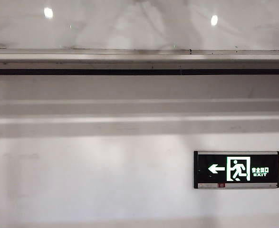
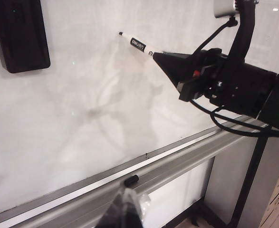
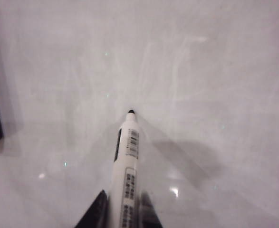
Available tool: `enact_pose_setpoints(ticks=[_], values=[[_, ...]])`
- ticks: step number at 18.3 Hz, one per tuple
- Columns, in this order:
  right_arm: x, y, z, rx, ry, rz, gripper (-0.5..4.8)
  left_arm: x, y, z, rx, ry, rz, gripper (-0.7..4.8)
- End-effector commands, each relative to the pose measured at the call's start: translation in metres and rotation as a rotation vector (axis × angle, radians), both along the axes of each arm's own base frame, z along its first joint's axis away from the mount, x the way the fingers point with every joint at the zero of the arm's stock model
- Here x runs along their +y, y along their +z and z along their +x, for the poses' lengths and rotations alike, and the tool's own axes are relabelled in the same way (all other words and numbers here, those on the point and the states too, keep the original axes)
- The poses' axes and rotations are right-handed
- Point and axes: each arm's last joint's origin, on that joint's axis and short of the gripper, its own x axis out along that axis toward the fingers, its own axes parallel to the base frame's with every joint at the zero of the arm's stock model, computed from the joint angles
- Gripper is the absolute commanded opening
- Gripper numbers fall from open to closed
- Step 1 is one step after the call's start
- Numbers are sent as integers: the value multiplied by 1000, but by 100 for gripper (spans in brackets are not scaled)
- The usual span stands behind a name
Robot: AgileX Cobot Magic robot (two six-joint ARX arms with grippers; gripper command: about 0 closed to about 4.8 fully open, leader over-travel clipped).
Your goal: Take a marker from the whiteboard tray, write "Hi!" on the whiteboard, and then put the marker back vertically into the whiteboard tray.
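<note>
Whiteboard [image 3: 201, 71] faces right end effector's [image 3: 122, 209] uncapped marker [image 3: 126, 161].

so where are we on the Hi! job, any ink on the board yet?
Done: the marker is out of the whiteboard tray and uncapped; a small black cap lies on the tray. In hand: the right gripper is shut on the marker, tip at or just off the whiteboard. No strokes visible. The left gripper hangs by the tray. Left: write "Hi!", then stand the marker back in the tray.

Whiteboard [image 1: 129, 23] and tray, seen from below
The grey whiteboard tray [image 1: 139, 59] spanned the full width; a green exit sign [image 1: 236, 169] hung lower right.
</note>
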Motion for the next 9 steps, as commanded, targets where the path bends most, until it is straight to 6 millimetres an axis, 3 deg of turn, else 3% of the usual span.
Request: enact_pose_setpoints(ticks=[1, 9], values=[[-2, 4, -1, -18, -9, 8, -2, 1, 3, -2, -12, -1, -5, -5], [-1, -7, 1, 76, -11, -53, -2, 1, 3, -2, -12, -1, -5, -5]])
